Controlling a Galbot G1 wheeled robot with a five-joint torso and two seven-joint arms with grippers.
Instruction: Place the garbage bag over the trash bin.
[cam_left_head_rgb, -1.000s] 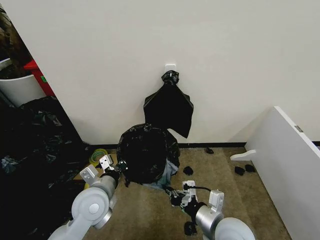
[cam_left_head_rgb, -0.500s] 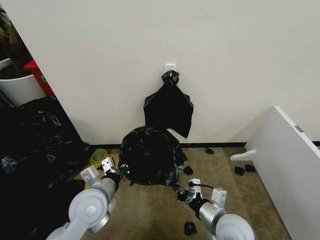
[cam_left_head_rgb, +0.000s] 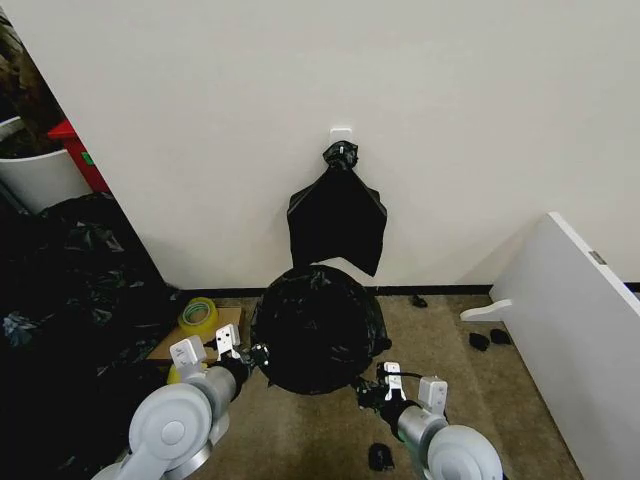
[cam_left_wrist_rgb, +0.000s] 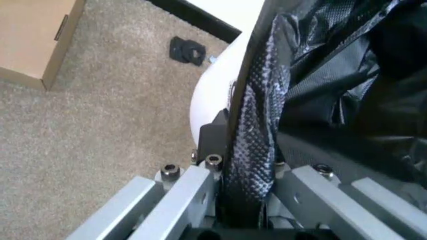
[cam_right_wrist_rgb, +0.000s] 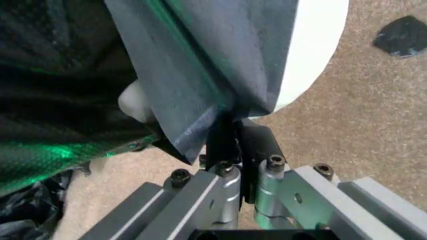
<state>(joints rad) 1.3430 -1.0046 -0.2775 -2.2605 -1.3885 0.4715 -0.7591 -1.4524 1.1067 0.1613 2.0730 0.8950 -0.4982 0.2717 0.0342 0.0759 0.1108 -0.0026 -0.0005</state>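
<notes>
A beige carpeted floor (cam_left_head_rgb: 300, 430) is running up to a plain white wall (cam_left_head_rgb: 400, 80) with a dark skirting strip, and the work is sitting on the carpet close to that wall. The garbage bag (cam_left_head_rgb: 318, 328) is opening upward as a glossy black lining in the trash bin (cam_left_wrist_rgb: 213, 87), whose white side is peeking out beside the plastic in both wrist views. The left pincer (cam_left_head_rgb: 247, 353) is clamping the bag's edge on the robot's left side, its fingers pinched tight on a fold of film; the right pincer (cam_left_head_rgb: 372, 388) is gripping the opposite edge in the same way, with the film running straight between its closed fingers.

Judging from this, the step in hand is drawing the bag's mouth down around the rim. To do it well, both sides should be lowering evenly and keeping the film taut, so that neither edge is slipping off the rim or tipping the light bin.

Around it, a knotted black bag (cam_left_head_rgb: 337, 215) is hanging from a wall hook (cam_left_head_rgb: 341, 134) directly behind, a tape roll (cam_left_head_rgb: 198, 313) is lying on cardboard (cam_left_head_rgb: 165, 345) near the left arm, black sheeting (cam_left_head_rgb: 70, 280) is heaping at the left, and a white board (cam_left_head_rgb: 570, 320) is leaning at the right. Small black scraps (cam_left_head_rgb: 379, 457) are dotting the carpet near the right arm.
</notes>
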